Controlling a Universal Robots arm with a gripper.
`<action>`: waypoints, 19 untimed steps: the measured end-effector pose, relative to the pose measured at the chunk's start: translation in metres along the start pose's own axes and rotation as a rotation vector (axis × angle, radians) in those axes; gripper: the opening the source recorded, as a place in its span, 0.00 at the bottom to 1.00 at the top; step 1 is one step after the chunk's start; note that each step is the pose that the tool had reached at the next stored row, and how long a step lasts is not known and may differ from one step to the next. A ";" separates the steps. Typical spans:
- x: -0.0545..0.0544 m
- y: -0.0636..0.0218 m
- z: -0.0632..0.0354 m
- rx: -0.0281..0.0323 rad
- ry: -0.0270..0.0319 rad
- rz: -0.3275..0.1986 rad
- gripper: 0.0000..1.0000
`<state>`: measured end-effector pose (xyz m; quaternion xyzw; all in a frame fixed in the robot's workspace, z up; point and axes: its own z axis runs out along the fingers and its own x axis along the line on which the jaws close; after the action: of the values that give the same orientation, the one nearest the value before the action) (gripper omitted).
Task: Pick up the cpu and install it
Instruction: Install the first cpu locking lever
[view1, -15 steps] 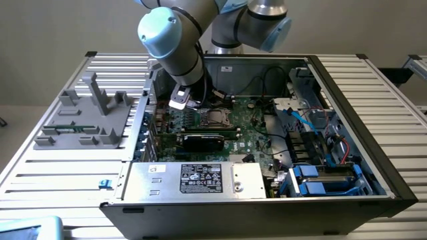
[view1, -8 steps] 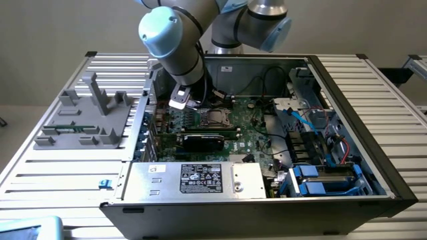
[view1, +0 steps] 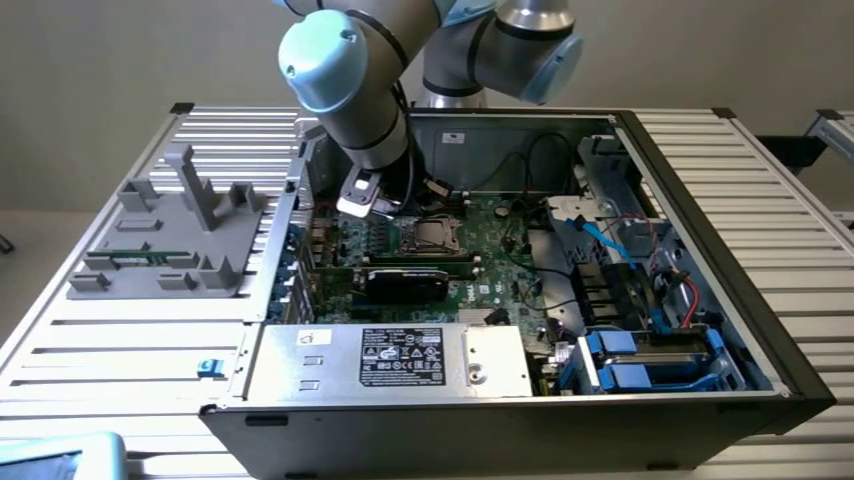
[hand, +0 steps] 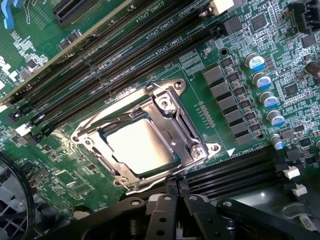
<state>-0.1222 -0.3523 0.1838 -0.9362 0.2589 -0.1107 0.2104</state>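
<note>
The cpu (hand: 142, 145) lies flat inside the socket's metal frame (hand: 192, 150) on the green motherboard (hand: 235, 65), its silver top showing. My gripper (hand: 176, 186) is shut with nothing between its fingers, and its tips hover just off the frame's edge, apart from the chip. In the exterior view the gripper (view1: 370, 207) hangs inside the open computer case, slightly toward that view's left of the socket and cpu (view1: 434, 237).
Long black memory slots (hand: 125, 55) run beside the socket, and a row of capacitors (hand: 262, 95) stands nearby. A black expansion card (view1: 407, 280), the power supply (view1: 400, 360), blue cables (view1: 601, 240) and case walls crowd the board. A grey fixture (view1: 174, 230) sits outside the case.
</note>
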 end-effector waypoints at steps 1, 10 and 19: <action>0.000 -0.0001 -0.0002 -0.0009 -0.0009 0.001 0.12; 0.002 -0.0017 -0.0003 -0.0050 -0.0046 0.005 0.12; 0.006 -0.0036 0.0010 -0.0047 -0.0040 0.006 0.12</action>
<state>-0.1155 -0.3522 0.1851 -0.9361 0.2616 -0.1075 0.2091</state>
